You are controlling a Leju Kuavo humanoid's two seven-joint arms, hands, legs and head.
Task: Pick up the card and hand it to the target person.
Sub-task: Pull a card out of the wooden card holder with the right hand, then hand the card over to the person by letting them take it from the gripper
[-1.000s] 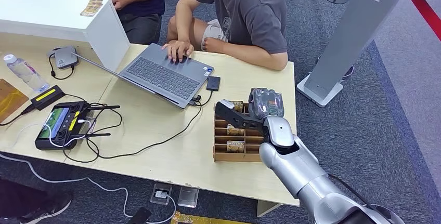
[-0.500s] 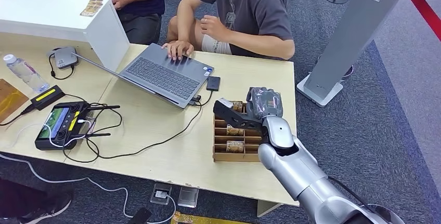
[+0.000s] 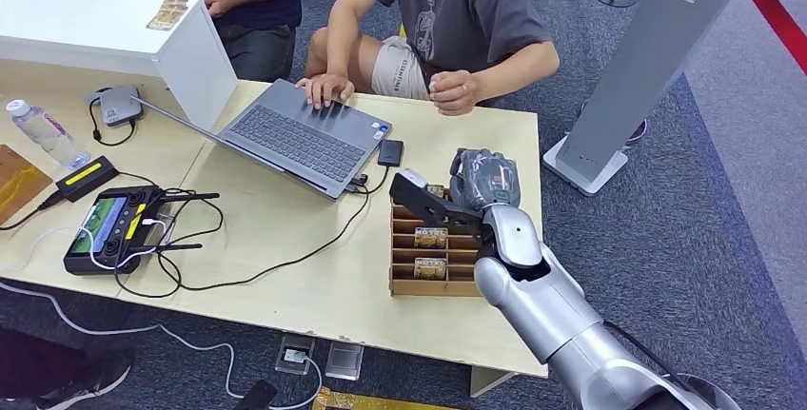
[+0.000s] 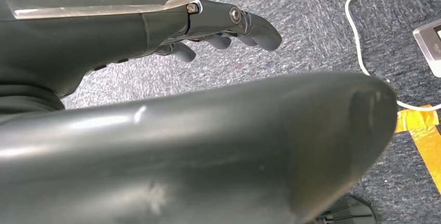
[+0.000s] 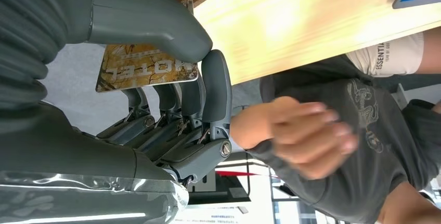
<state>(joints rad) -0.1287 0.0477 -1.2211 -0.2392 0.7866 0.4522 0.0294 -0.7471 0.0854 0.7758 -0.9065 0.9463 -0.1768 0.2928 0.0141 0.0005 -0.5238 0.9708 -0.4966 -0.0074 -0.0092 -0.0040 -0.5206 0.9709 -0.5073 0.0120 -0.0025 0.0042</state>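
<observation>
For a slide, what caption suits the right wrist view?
The right hand pinches a card while a person's hand waits nearby.

The head camera looks down from high over the desk [image 3: 285,229]. The right wrist camera sits close behind its hand [image 5: 171,104], facing across the desk edge toward the seated person [image 5: 333,141]. The left wrist camera faces carpet [image 4: 312,16] below the desk.

The right arm reaches forward and up, its robot hand [image 3: 476,191] raised with thumb and fingers [image 5: 208,94] closed on a card [image 5: 145,68]. The left robot hand [image 4: 208,26] hangs low, fingers loosely curled, holding nothing.
</observation>
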